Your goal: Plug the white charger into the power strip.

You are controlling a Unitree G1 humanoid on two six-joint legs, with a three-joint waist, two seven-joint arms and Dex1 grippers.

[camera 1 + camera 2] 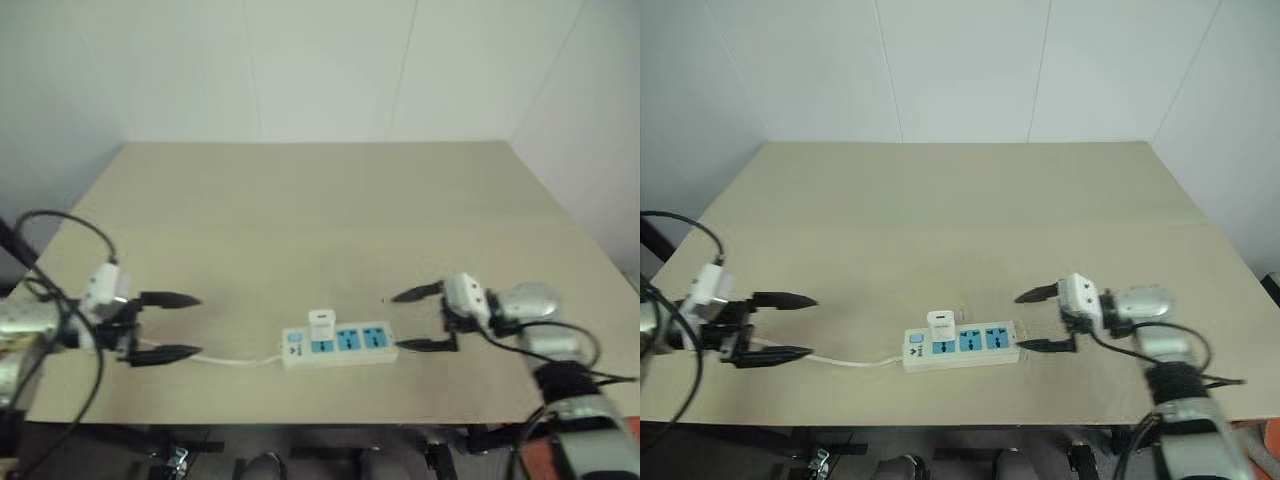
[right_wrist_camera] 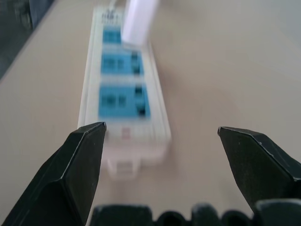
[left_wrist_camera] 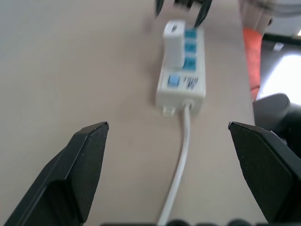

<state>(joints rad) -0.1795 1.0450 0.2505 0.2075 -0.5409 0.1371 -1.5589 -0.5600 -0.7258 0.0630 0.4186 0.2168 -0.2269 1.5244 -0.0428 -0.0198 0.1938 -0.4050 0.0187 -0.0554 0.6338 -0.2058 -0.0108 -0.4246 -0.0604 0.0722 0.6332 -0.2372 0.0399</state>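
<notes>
Now you can see the white charger [image 1: 322,323] standing plugged into the power strip [image 1: 338,344], in the blue socket nearest its cord [image 1: 235,359], near the bench's [image 1: 320,210] front edge; your left hand [image 1: 170,326] and right hand [image 1: 412,319] flank it, both wide and empty

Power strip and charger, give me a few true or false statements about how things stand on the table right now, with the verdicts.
1. The white charger sits in the power strip. True.
2. It occupies the socket farthest from the cord. False: it is in the socket nearest the cord end.
3. The left gripper is open and holds nothing. True.
4. The right gripper clamps the strip. False: it is open, just beyond the strip's end.
</notes>
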